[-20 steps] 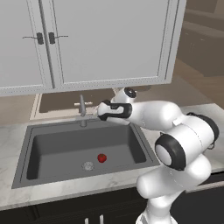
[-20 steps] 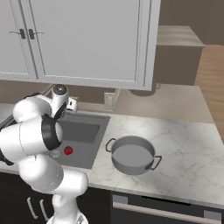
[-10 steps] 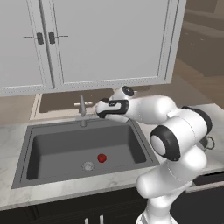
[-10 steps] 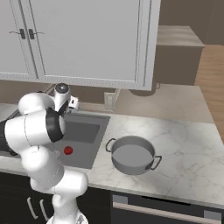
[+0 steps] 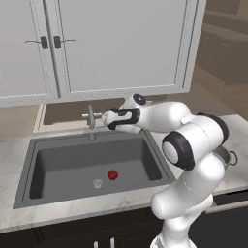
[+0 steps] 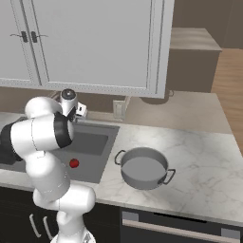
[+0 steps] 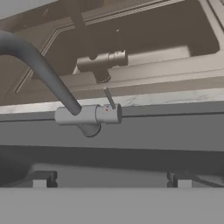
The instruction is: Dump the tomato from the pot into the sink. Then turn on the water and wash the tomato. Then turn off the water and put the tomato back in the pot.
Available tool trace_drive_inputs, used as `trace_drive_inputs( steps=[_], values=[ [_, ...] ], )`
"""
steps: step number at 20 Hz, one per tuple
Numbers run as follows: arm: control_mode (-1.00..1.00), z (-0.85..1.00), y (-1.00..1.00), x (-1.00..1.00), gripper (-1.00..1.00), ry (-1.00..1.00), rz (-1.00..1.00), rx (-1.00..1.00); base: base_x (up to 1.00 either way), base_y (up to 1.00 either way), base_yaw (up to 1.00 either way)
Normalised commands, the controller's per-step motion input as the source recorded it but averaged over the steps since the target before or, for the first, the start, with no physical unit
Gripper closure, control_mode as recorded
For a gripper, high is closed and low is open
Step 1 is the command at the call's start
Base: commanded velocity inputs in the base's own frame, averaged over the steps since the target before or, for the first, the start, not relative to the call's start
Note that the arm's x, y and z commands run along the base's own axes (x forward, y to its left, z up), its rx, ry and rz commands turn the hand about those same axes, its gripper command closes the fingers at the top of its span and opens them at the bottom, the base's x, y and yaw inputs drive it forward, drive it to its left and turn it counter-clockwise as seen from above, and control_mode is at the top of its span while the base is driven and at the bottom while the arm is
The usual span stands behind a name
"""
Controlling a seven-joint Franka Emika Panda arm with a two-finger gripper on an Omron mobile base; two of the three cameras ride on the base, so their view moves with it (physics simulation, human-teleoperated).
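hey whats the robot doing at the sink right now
The tomato lies in the sink next to the drain, and the pot sits empty on the counter to the right. The arm reaches toward the faucet with its claw open and holding nothing. No water is running.

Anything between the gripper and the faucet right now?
No. In the hand view the stretch from the open gripper to the faucet is bare; the left base view shows the same small gap.
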Motion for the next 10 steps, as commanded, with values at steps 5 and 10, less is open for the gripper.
trace_drive_inputs(
  steps=[5, 10],
  values=[
    [-1.0, -0.07, 0.03, 0.04, -1.0, 0.0, -0.03, 0.0, 0.0, 0.0, 0.0],
    [-1.0, -0.14, 0.0, 0.07, -1.0, 0.0, -0.03, 0.0, 0.0, 0.0, 0.0]
  ],
)
